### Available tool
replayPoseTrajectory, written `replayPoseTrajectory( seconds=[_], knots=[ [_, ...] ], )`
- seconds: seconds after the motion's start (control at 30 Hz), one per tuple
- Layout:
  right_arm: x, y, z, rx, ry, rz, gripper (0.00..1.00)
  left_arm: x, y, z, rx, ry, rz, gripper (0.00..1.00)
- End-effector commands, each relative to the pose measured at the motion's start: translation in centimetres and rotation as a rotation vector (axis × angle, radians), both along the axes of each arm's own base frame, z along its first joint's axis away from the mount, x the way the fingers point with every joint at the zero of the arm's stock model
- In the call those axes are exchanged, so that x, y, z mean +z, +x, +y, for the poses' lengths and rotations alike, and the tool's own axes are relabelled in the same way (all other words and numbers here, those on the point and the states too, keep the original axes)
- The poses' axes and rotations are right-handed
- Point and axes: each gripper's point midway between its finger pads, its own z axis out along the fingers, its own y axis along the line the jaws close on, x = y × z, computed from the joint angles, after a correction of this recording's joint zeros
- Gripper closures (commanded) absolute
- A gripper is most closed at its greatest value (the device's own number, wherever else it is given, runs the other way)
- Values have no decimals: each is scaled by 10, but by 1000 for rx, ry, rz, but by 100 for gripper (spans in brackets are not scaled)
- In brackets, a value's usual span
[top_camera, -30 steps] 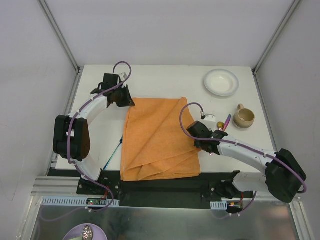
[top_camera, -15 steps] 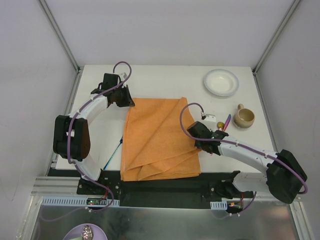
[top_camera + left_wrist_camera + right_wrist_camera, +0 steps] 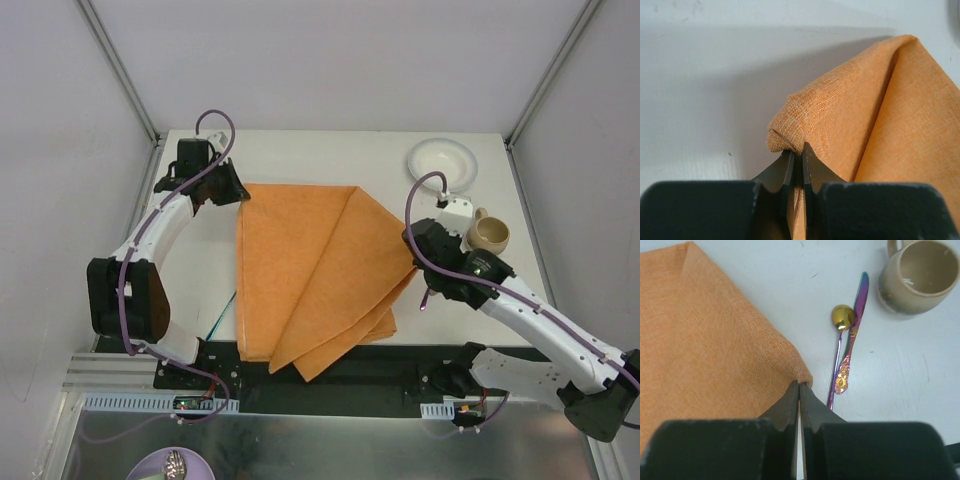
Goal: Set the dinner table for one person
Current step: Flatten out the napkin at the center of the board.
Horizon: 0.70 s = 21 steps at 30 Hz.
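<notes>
Both clamped: left gripper (image 3: 796,151) on the orange cloth (image 3: 890,120), far-left corner, right gripper (image 3: 799,389) on its right corner

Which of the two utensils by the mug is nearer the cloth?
The gold-bowled spoon; it lies on the cloth side of the purple-bladed knife, which sits nearer the mug.

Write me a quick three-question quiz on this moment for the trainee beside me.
1. True or false: the left gripper is shut on a corner of the orange woven cloth placemat.
2. What lies beside the gold-bowled metal spoon? A) an iridescent purple metal knife B) a fork C) chopsticks
3. Which gripper pinches the placemat corner nearest the beige ceramic mug?
Key: 1 true; 2 A; 3 the right gripper.
</notes>
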Motion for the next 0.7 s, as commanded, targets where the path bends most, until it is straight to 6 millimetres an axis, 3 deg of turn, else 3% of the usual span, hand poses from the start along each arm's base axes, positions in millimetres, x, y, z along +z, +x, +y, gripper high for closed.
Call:
replayPoseTrajectory(
  seconds=[0.0, 0.37, 0.6, 0.67],
  knots=[
    [43, 3, -32, -54, -112, -83, 99, 48, 9, 15, 39, 48, -135, 100],
    [116, 13, -68, -137, -118, -216, 99, 104, 11, 35, 67, 81, -243, 100],
    [161, 11, -85, -146, -115, -302, 99, 163, 3, 44, 90, 78, -361, 100],
    [169, 9, -89, -150, -127, -313, 99, 176, 0, 55, 113, 88, -386, 100]
  ],
)
